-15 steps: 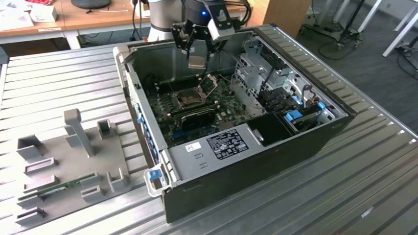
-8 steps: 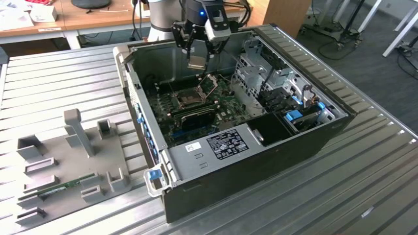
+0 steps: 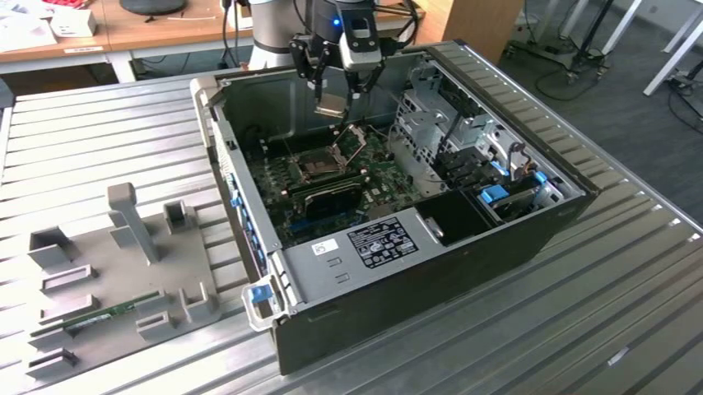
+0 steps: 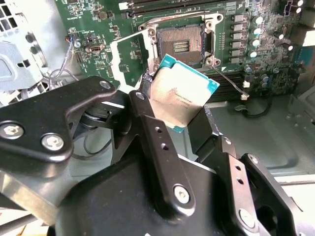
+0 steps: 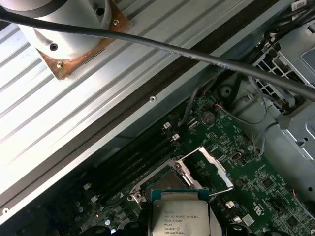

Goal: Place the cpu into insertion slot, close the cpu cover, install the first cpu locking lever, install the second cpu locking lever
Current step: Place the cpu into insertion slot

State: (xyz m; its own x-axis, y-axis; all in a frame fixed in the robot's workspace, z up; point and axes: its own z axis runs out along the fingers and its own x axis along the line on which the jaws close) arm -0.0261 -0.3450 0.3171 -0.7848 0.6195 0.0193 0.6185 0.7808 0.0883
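Note:
My gripper (image 3: 332, 104) is shut on the cpu (image 3: 332, 109), a small square silvery chip with a teal edge, held tilted above the motherboard inside the open computer case (image 3: 528, 230). In the second wrist view the cpu (image 4: 179, 96) sits between the black fingers (image 4: 155, 132), a little short of the insertion slot (image 4: 180, 45). The slot (image 3: 318, 167) lies bare with its dark centre showing. The cpu cover (image 4: 129, 66) is swung open beside the slot. In the first wrist view the cpu (image 5: 179, 216) hangs over the slot (image 5: 165, 183), with the raised cover (image 5: 210, 167) next to it.
Black memory slots (image 3: 329, 197) run beside the socket. A metal drive cage (image 3: 439, 123) and cables fill the case on the exterior view's right. A grey fixture tray (image 3: 121, 271) holding a memory stick (image 3: 104, 317) lies on the ribbed metal table on the exterior view's left.

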